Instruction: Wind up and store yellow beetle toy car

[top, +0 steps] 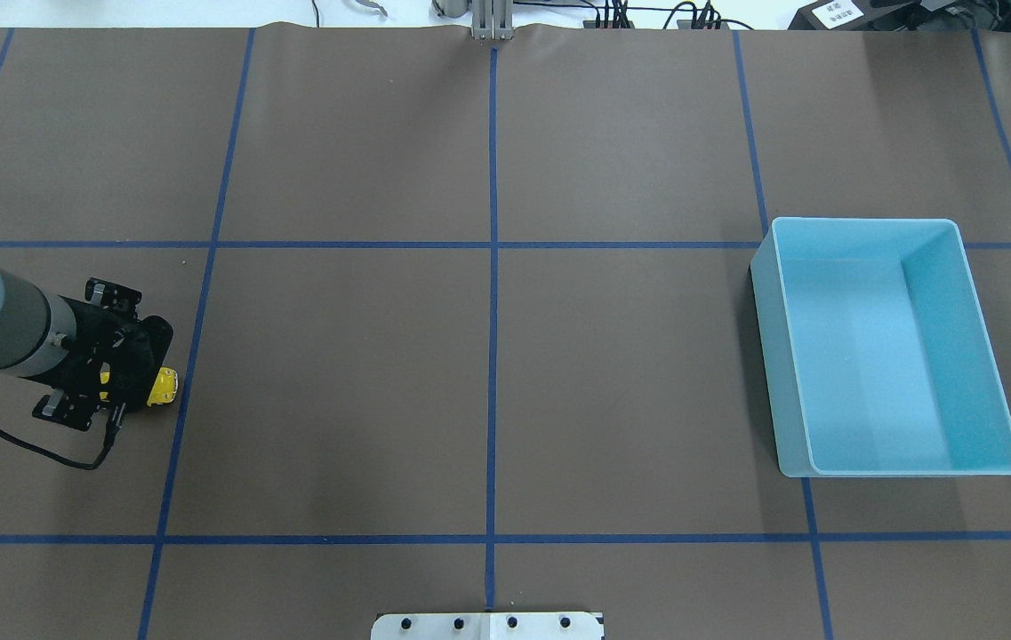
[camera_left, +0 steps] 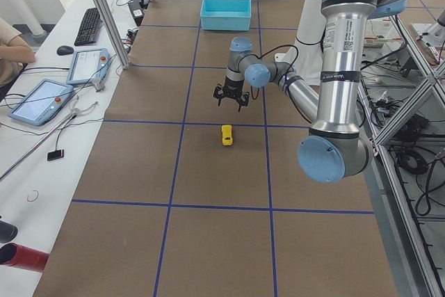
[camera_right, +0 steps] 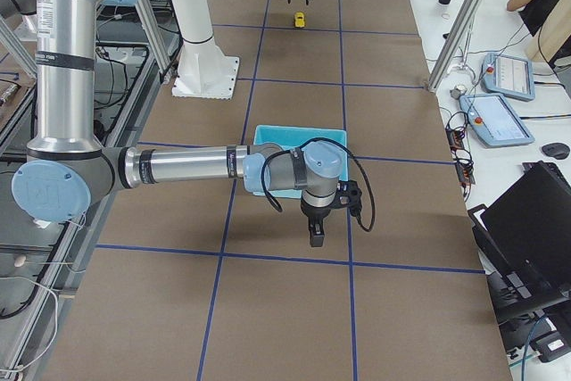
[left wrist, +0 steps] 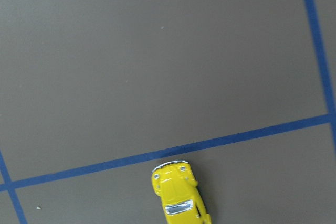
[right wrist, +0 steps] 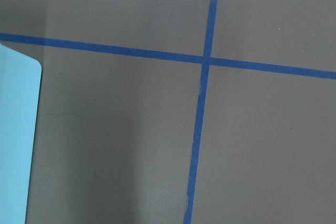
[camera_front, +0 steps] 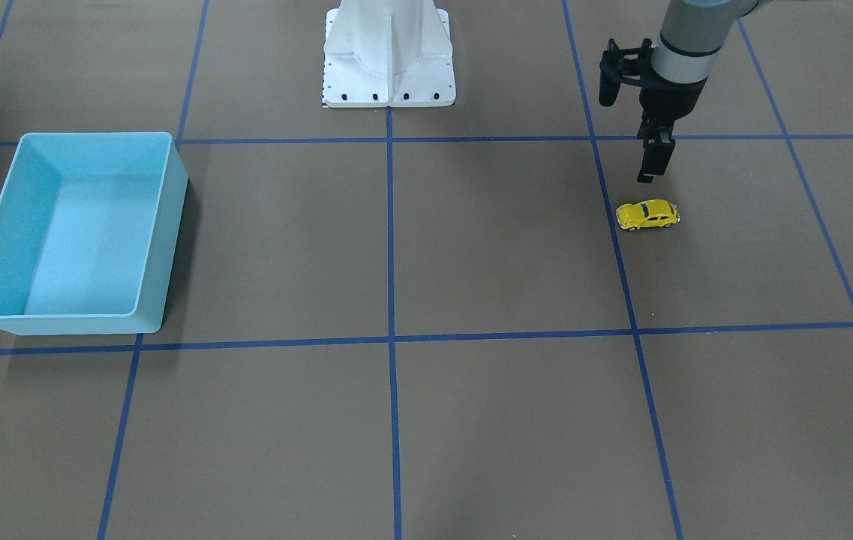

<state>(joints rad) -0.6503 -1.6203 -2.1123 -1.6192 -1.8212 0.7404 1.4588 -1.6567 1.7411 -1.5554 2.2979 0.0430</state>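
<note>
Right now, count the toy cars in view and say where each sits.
1. The yellow car lies on the robot's left side, below the left tool, untouched. The blue bin holds none; nothing looks hidden.

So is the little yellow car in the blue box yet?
Not yet. Nothing looks done: the yellow car sits on the table, unheld. The left pincer hovers above it. Grasping it and dropping it in the empty blue bin remain.

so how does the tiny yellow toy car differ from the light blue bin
The yellow beetle toy car is far smaller than the light blue rectangular bin. The car is rounded, the bin an open, empty box. Both rest on the brown table.
</note>
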